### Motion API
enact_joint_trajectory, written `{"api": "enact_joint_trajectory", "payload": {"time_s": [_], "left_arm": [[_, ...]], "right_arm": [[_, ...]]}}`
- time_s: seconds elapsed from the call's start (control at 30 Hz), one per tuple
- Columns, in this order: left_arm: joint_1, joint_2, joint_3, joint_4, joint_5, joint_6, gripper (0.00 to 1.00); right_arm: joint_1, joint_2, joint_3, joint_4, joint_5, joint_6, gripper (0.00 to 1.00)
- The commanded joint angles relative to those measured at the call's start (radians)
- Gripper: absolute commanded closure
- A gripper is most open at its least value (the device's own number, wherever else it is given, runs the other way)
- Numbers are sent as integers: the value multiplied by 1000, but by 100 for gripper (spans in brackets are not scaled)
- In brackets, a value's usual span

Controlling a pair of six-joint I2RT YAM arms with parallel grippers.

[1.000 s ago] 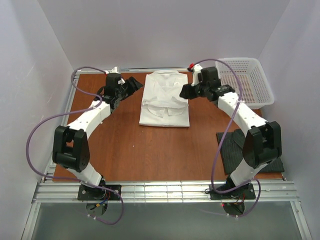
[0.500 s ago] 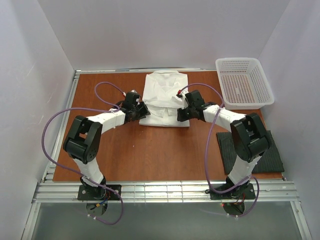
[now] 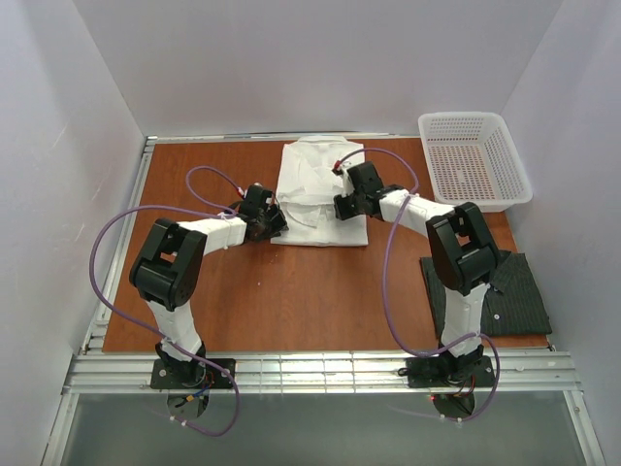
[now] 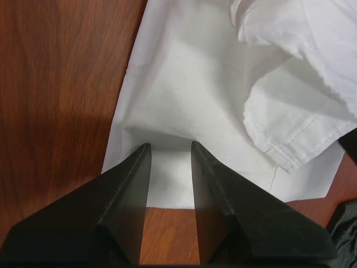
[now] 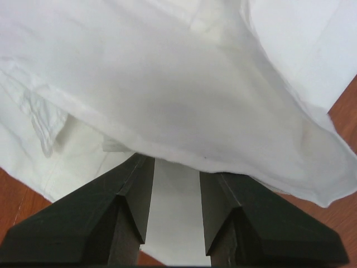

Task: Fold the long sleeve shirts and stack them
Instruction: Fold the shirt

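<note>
The white shirt (image 3: 312, 184) lies folded at the back middle of the table, collar at the far end. My left gripper (image 3: 277, 222) is open at its near left corner. In the left wrist view the fingertips (image 4: 144, 152) rest on the white cloth (image 4: 189, 89) with a sleeve cuff (image 4: 290, 134) to the right. My right gripper (image 3: 340, 206) is open on the shirt's right side. In the right wrist view its fingertips (image 5: 142, 164) sit under a raised fold of white cloth (image 5: 184, 100). The dark charcoal shirt (image 3: 514, 296) lies folded at the near right.
A white mesh basket (image 3: 428, 124) stands at the back right corner. White walls close in the table on three sides. Purple cables loop from both arms over the wood (image 3: 291, 291).
Both arms have swung in from the shirt's far end to its near part. In the last half second the right gripper moved further onto the shirt and the left stayed open at its corner.
</note>
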Motion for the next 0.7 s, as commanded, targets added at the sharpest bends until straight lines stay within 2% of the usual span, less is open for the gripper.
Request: {"api": "enact_joint_trajectory", "payload": {"time_s": [0.0, 0.1, 0.17, 0.3, 0.53, 0.67], "left_arm": [[2, 22, -11, -24, -59, 8, 71], [2, 22, -17, -26, -58, 7, 71], [0, 25, -20, -26, -55, 7, 71], [2, 19, -28, -27, -50, 5, 71], [2, 5, -28, -26, -49, 2, 71], [2, 5, -31, -27, -50, 2, 71]], "right_arm": [[-19, 49, 132, 36, 46, -31, 69], [-53, 109, 238, 34, 45, -25, 68], [-59, 145, 297, 34, 95, -25, 66], [-60, 121, 363, 33, 71, -42, 64], [9, -58, 167, 37, -24, -75, 63], [71, -98, 67, 40, -81, -57, 64]]}}
